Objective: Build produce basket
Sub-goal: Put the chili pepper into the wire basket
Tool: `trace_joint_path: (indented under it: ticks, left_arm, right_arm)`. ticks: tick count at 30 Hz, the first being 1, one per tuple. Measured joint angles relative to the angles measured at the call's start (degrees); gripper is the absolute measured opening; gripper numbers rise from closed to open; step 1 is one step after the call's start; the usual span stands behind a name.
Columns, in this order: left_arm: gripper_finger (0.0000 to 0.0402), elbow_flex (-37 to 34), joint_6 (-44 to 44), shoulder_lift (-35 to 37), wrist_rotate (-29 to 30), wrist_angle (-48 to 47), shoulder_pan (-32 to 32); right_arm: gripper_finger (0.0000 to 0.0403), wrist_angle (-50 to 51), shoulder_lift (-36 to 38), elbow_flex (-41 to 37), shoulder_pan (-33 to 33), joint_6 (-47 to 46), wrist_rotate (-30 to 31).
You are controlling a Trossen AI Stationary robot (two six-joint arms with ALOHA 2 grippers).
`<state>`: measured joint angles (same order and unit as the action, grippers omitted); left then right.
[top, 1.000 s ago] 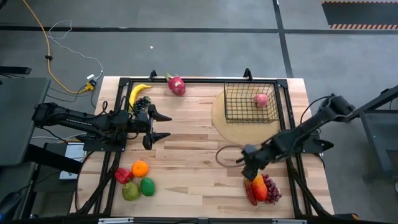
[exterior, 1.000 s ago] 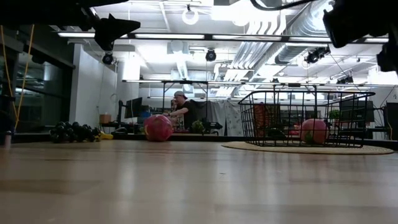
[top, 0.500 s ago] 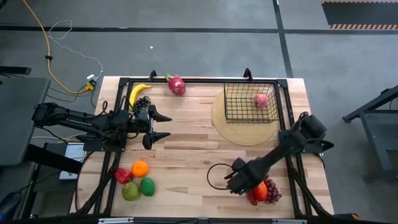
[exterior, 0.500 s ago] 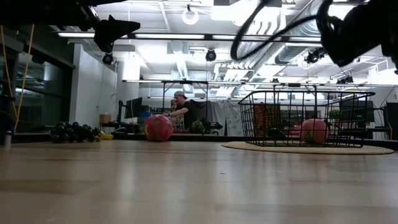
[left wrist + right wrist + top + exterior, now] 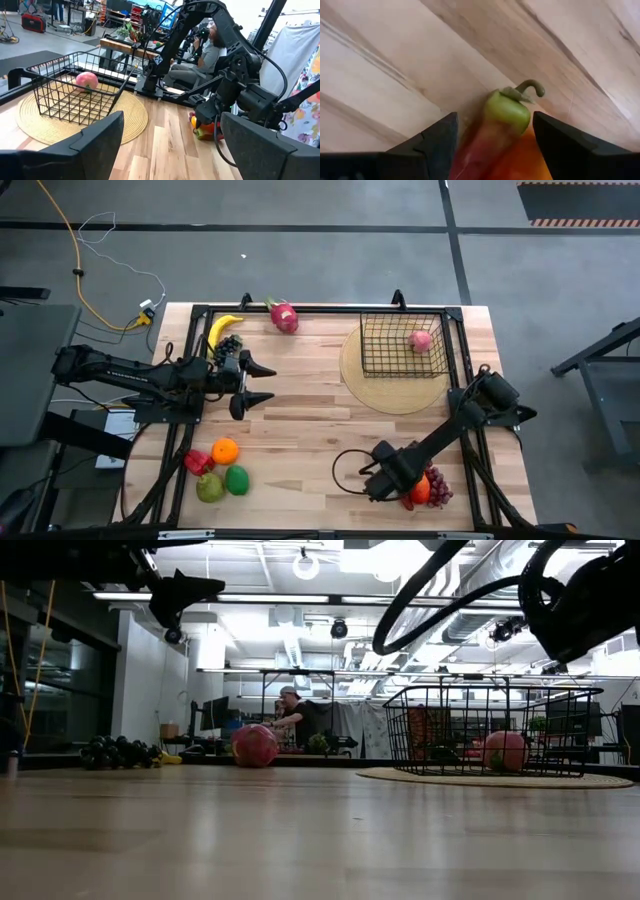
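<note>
Overhead, the right claw (image 5: 392,485) hovered beside the fruit pile, well apart from the basket (image 5: 402,345); the left claw (image 5: 262,383) waited, spread. In the right wrist view, its parted fingers (image 5: 432,145) straddled a green-stemmed pepper (image 5: 501,120); closing off-centre risked squirting it away.

The dark left arm reaches in from the table's left side and hangs above the wood. Its two-finger left gripper (image 5: 262,383) is spread wide. The dark right arm bends low near the front right corner, its right gripper (image 5: 492,135) spread apart too.
</note>
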<state>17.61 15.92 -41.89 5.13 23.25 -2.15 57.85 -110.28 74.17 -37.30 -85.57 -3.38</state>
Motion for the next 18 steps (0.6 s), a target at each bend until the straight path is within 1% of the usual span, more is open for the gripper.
trace_joint_path:
  ticks: [3, 8, 11, 13, 16, 18]
  left_arm:
    - [0.0319, 0.0, 0.4, 0.0, 0.0, -0.4, 0.0]
    - [0.0319, 0.0, 0.4, 0.0, 0.0, -1.7, 0.0]
    - [0.0319, 0.0, 0.4, 0.0, 0.0, -1.7, 0.0]
    - [0.0319, 0.0, 0.4, 0.0, 0.0, -1.6, 0.0]
    - [0.0319, 0.0, 0.4, 0.0, 0.0, -1.6, 0.0]
    - [0.0319, 0.0, 0.4, 0.0, 0.0, -1.6, 0.0]
  right_arm:
    - [0.0216, -0.2, -0.1, 0.0, 0.0, -0.1, 0.3]
    - [0.0150, -0.2, -0.9, 0.0, 0.0, -0.1, 0.1]
    - [0.0121, -0.2, -0.9, 0.0, 0.0, -0.1, 0.2]
    - [0.0111, -0.1, -0.9, 0.0, 0.0, 0.6, 0.2]
    - [0.0107, 0.0, -0.9, 0.1, 0.2, 3.1, 0.6]
    - [0.0107, 0.2, -0.7, 0.7, 0.3, 5.6, 2.2]
